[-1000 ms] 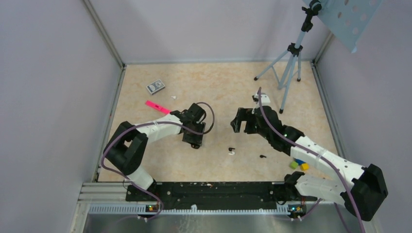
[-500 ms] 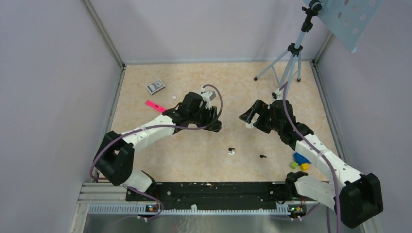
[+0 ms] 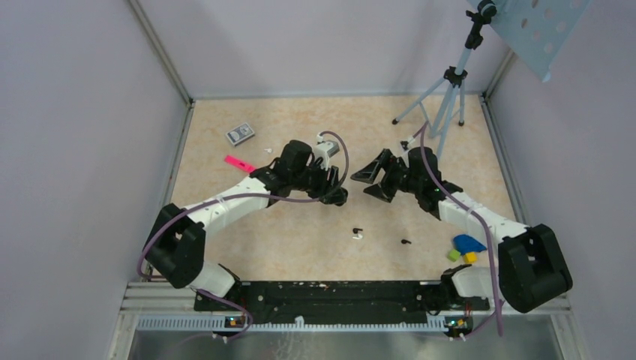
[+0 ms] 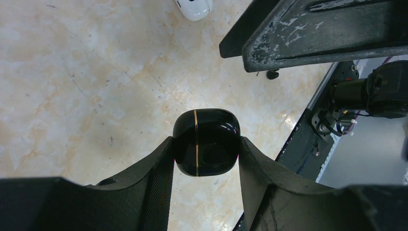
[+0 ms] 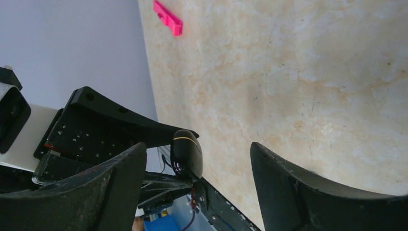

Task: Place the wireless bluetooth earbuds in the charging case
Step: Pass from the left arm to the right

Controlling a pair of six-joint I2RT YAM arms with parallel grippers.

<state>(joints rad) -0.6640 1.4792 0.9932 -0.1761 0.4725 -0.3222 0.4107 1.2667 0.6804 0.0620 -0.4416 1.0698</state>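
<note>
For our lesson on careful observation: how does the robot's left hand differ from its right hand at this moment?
The left hand is shut on a black charging case; the right hand holds nothing. The left hand's fingers sit close together around the case; the right hand's fingers are spread wide. Shared: both are black, two-fingered, and point toward each other over the middle of the table.

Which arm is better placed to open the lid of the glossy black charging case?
Probably the right. The left gripper is shut on the glossy black charging case, while the right gripper faces it with open, empty jaws.
</note>
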